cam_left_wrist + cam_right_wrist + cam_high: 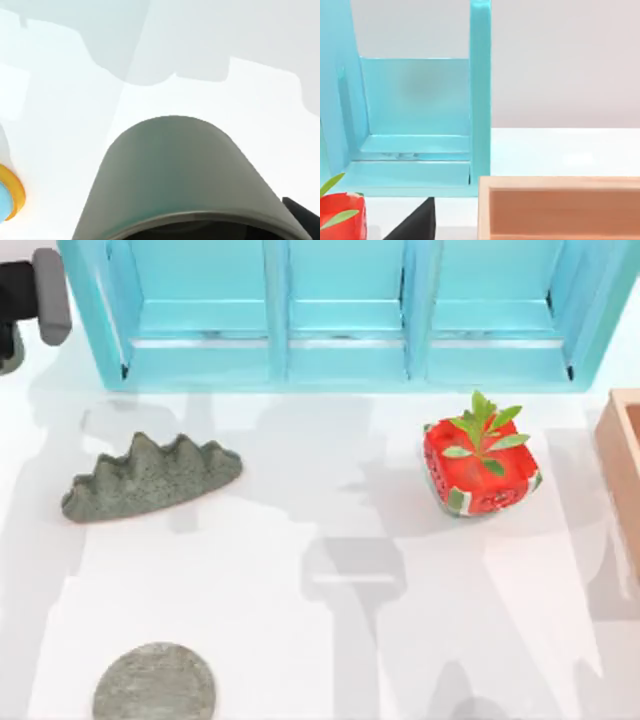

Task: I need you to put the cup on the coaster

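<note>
Starting nearest: coaster (155, 683) sits bare at the table's front-left edge; a spiked grey-green object lies further back, same left half, well apart, long axis running left-right, spikes facing the back. Left arm, parked at the back-left corner, holds the cup; can't tell the right jaw state. Wooden box (622, 470) at the right edge: contents hidden; pot (481, 470) holds a plant.
</note>
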Tool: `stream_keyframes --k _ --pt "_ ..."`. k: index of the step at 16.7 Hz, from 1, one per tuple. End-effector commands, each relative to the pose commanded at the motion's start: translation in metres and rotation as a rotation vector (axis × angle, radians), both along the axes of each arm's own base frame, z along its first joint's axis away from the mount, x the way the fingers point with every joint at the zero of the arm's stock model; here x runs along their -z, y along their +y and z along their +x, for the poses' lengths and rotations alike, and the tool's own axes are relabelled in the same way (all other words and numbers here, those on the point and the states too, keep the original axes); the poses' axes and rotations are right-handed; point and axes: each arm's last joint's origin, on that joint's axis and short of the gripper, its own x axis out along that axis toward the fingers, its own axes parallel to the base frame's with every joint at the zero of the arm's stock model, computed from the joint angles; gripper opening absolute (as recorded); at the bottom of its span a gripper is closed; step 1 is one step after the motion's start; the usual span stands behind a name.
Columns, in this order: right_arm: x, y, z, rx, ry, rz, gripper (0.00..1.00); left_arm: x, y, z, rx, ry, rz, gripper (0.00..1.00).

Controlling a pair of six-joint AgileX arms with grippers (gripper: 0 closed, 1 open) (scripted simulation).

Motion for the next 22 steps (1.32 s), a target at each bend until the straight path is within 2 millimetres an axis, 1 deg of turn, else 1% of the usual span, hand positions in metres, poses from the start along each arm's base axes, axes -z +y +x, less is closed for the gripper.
stream_keyframes --k 3,6,8,10,13,15,17,20,22 --pt "0.0 0.0 0.0 0.0 0.0 0.0 1.0 -0.018 -0.057 -0.02 -0.189 -0.061 -0.074 0.0" --pt "0.0 0.0 0.0 0.0 0.0 0.0 1.0 -0.021 -0.107 -0.052 -0.426 -0.061 -0.178 0.0" --pt "0.0 0.0 0.0 0.0 0.0 0.0 1.0 -0.02 -0.133 -0.079 -0.596 -0.036 -0.245 0.0" --pt "0.0 0.0 0.0 0.0 0.0 0.0 1.0 -0.015 -0.153 -0.109 -0.763 0.002 -0.297 0.0" --pt "0.0 0.0 0.0 0.0 0.0 0.0 1.0 -0.007 -0.171 -0.157 -0.987 0.063 -0.344 0.0" --pt "0.0 0.0 0.0 0.0 0.0 0.0 1.0 0.0 -0.175 -0.187 -1.105 0.101 -0.357 0.0" --pt "0.0 0.0 0.0 0.0 0.0 0.0 1.0 0.008 -0.175 -0.213 -1.194 0.131 -0.359 0.0" --pt "0.0 0.0 0.0 0.0 0.0 0.0 1.0 0.017 -0.172 -0.24 -1.278 0.16 -0.351 0.0" --pt "0.0 0.0 0.0 0.0 0.0 0.0 1.0 0.02 -0.17 -0.248 -1.302 0.171 -0.345 0.0"
